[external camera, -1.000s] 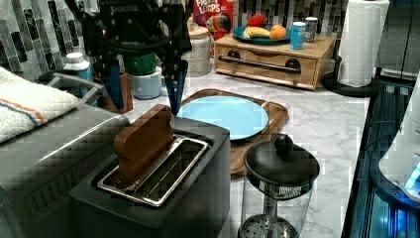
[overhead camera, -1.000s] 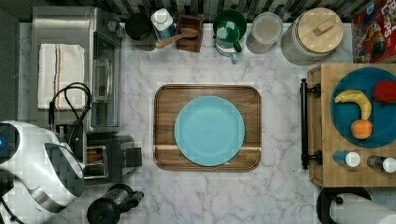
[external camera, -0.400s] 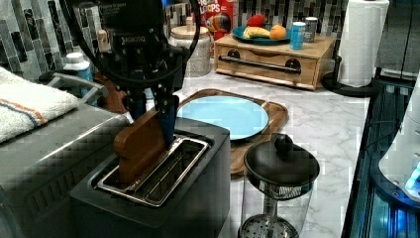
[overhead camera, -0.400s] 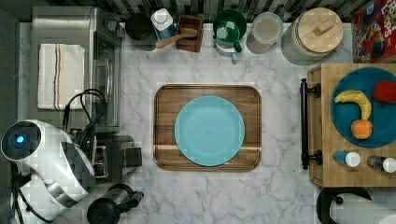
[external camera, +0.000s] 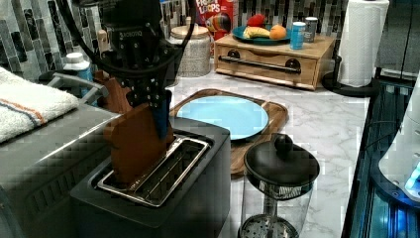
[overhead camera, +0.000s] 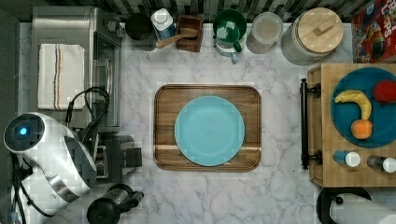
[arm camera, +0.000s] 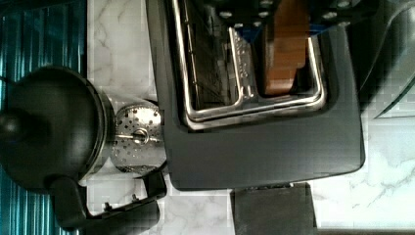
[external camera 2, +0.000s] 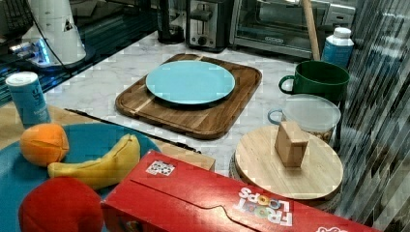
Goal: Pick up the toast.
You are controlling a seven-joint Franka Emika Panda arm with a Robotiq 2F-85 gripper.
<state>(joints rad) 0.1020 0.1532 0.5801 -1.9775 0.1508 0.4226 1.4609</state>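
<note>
Directly over the toaster (external camera: 163, 198), the pincer (external camera: 151, 111) straddles the upper edge of the toast (external camera: 134, 144), one blue-padded finger on the near face; the fingers have closed on it. Toast stands upright in the slot farther from the blue plate (external camera: 223, 115), upper half exposed, which gives the fingers purchase. A vertical approach suits the slot walls. Beside the toaster stands a French press (external camera: 277, 183); plate rests on a wooden tray (external camera: 275, 119) on the table (external camera: 327, 124).
</note>
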